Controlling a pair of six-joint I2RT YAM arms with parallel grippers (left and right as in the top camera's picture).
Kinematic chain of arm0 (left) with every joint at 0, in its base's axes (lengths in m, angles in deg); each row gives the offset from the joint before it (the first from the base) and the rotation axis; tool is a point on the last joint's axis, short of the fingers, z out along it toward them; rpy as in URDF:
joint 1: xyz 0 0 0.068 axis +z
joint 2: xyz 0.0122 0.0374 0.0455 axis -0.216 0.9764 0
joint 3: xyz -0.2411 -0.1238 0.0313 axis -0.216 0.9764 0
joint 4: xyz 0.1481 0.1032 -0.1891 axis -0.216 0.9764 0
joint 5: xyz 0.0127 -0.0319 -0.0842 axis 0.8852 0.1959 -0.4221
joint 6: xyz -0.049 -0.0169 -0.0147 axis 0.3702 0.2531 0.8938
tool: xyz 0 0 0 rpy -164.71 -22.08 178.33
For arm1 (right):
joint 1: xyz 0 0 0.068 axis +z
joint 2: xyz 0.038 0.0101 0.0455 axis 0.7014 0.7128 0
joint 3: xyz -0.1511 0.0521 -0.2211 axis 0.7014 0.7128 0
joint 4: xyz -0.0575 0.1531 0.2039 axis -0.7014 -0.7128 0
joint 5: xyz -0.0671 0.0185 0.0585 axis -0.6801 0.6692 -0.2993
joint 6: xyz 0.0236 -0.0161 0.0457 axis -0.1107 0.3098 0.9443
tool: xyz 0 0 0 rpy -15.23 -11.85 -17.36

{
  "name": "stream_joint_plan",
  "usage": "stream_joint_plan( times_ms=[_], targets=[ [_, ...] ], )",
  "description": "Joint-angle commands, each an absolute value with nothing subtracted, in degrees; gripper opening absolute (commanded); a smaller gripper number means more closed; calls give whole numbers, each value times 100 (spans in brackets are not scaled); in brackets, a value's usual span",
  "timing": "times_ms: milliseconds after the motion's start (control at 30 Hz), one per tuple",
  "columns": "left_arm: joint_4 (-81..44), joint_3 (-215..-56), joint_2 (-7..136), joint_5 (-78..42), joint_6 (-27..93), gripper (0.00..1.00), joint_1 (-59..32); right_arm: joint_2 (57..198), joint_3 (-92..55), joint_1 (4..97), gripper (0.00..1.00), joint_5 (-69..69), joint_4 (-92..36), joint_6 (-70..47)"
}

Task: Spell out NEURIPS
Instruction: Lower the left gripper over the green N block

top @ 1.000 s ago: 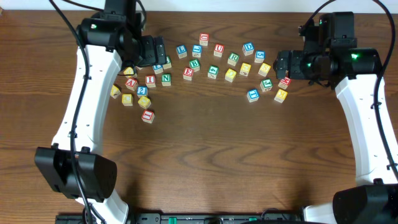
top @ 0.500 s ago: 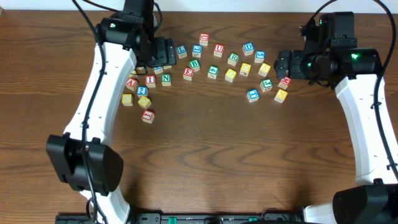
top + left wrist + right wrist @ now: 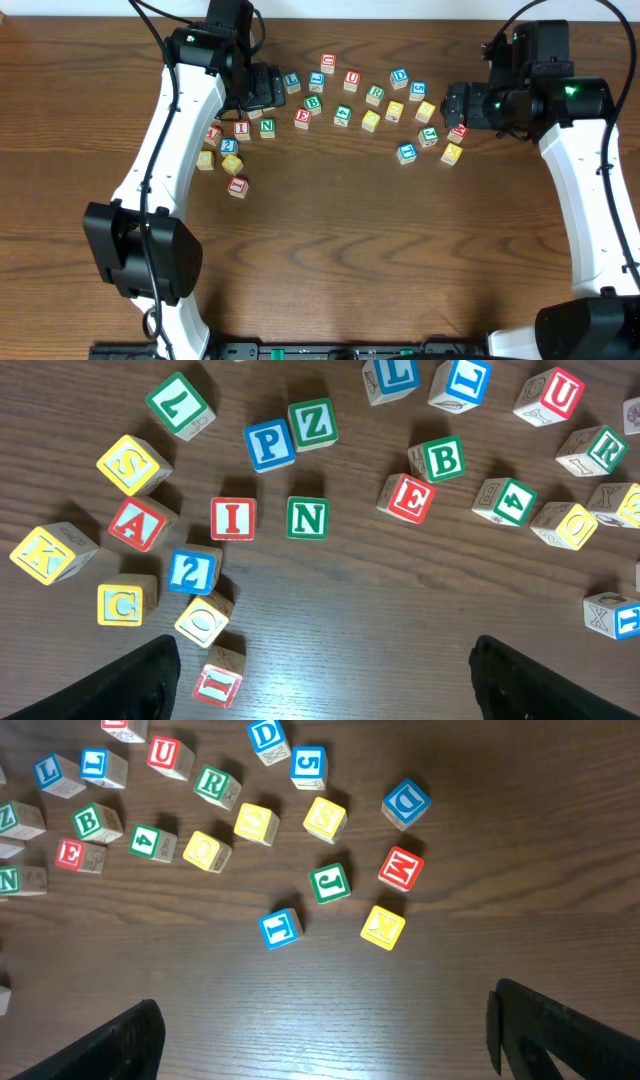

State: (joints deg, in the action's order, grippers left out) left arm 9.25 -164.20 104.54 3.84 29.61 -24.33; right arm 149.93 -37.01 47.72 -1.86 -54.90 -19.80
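Note:
In the left wrist view the green N [image 3: 307,518] and red I [image 3: 233,519] lie side by side. Around them are the red E [image 3: 408,498], blue P [image 3: 269,445], yellow S [image 3: 132,464], red U [image 3: 550,395] and green R [image 3: 598,450]. My left gripper [image 3: 325,695] is open above bare wood just below them, holding nothing. From overhead it hovers [image 3: 263,88] over the left cluster, above the N [image 3: 267,127]. My right gripper [image 3: 330,1040] is open and empty, hanging [image 3: 450,103] beside the right cluster.
Other letter cubes are scattered across the table's far half: green B [image 3: 441,458], green Z [image 3: 313,424], red A [image 3: 140,525], blue T [image 3: 281,927], yellow K [image 3: 382,927], red M [image 3: 400,868]. A lone red cube [image 3: 237,185] lies nearest the front.
My left arm has swung to the right, carrying its gripper further over the left cluster. The right arm and the cubes have not moved.

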Motion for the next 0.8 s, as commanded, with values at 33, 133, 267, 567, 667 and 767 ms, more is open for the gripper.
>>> stream_joint_plan(
  times_ms=[33,133,267,567,667,767],
  targets=[
    [936,-16544,10519,476,2942,90,-2457,14980,-3824,4719,99,-232,-5499,-1916],
    [934,-16529,10519,476,2815,87,-2457,14980,-3824,4719,99,-230,-5496,-1916],
    [914,-16492,10541,476,2815,85,-2460,14980,-3824,4719,99,-232,-5496,-1916],
    [659,-16431,10799,474,2817,83,-2484,14980,-3824,4719,99,-230,-5496,-1916],
    [637,-16431,10906,474,2817,83,-2484,14980,-3824,4719,99,-232,-5499,-1916],
    [608,-16431,10967,476,2815,83,-2484,14980,-3824,4719,99,-232,-5499,-1916]
  ],
)
